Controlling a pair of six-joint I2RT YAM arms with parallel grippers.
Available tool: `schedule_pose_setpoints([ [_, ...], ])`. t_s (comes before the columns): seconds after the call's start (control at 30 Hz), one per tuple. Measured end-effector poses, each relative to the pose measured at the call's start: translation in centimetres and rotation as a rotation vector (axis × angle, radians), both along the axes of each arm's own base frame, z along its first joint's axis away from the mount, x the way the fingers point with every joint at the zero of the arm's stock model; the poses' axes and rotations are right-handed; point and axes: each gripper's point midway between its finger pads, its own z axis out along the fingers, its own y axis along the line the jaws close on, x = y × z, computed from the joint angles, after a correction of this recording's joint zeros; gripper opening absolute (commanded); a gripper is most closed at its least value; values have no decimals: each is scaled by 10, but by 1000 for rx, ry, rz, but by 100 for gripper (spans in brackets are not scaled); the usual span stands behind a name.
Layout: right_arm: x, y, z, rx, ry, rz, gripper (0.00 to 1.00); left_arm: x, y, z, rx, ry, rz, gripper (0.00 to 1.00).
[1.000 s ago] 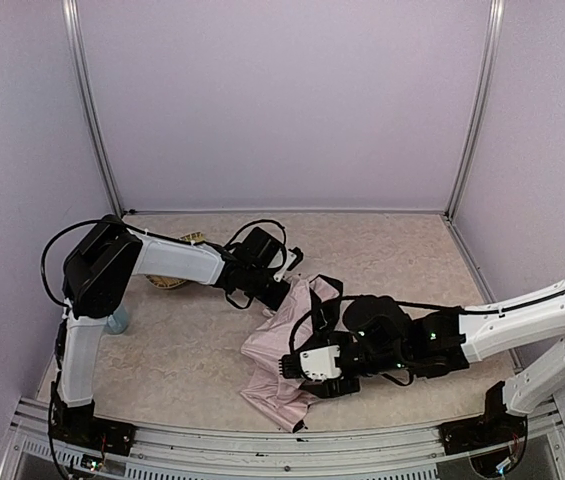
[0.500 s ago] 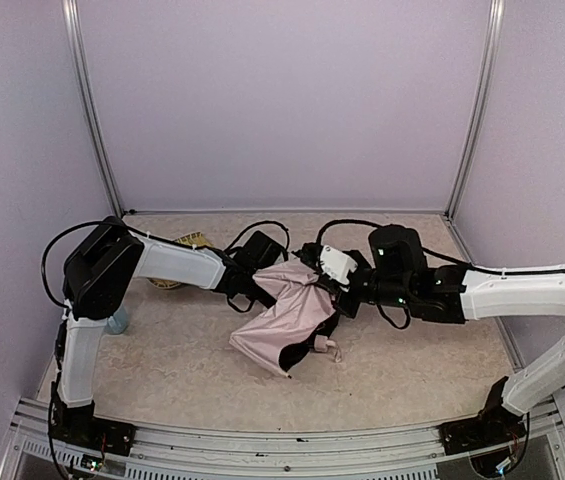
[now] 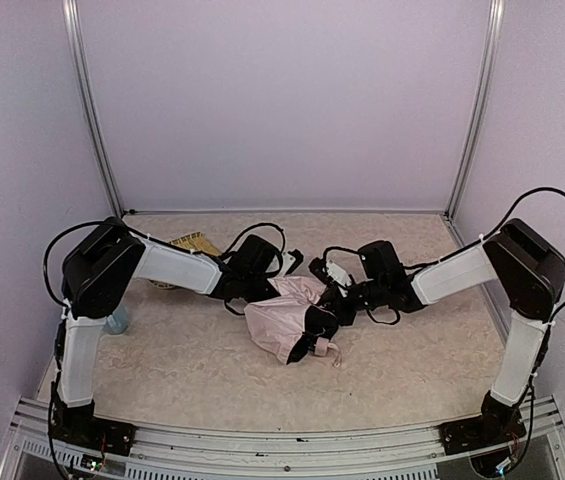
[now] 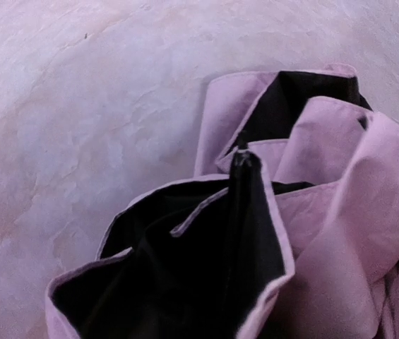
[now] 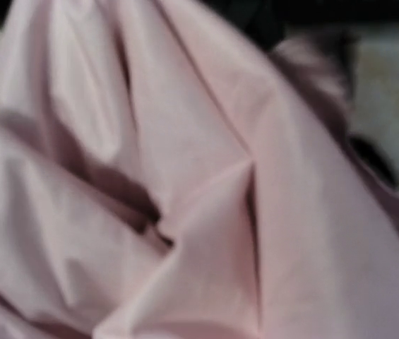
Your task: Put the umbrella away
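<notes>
a: step in hand?
b: gathering, by the look of it. the umbrella (image 3: 284, 325) lies mid tabletop (image 3: 162, 370) as a crumpled pink bundle, canopy slack, not rolled. both arms reach in, one from each side.
a: left end effector?
b: the left end effector (image 3: 267, 291) sits at the bundle's far-left edge, against the fabric. its wrist view shows bare tabletop beside pink folds, black lining (image 4: 185, 282) and a thin black rod (image 4: 241, 183) among them. no fingers in frame, so jaws apart or clamped: cannot tell.
a: right one?
b: the right end effector (image 3: 330, 296) is pushed into the bundle's right side, touching cloth. its wrist view is all blurred pink. cannot tell its state either.
a: handle?
b: the small pale handle (image 3: 328, 349) pokes out at the near-right edge, on the tabletop, clear of both end effectors.
a: next move?
b: a judgement: press the loose folds in toward the middle until the bundle is compact, then carry it. a woven tray (image 3: 190, 243) shows behind the left arm, partly hidden; possibly the destination, unsure. slack cloth may slip.
</notes>
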Motion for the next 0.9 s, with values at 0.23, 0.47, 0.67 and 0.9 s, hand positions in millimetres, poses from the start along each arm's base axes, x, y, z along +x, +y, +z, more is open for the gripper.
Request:
schedule_pose_setpoints([
  [0.23,-12,7,-24,40,95,72,0,-1,18,4,-43,-12,63,69],
  [0.47,-17,2,-46,38,206,90,0,-13,70,23,-65,-52,194,93],
  [0.67,-13,-3,-46,38,234,84,0,-6,99,126,-240,-261,296,88],
  [0.9,-11,-2,-44,23,235,94,0,-57,75,191,-307,-361,18,87],
])
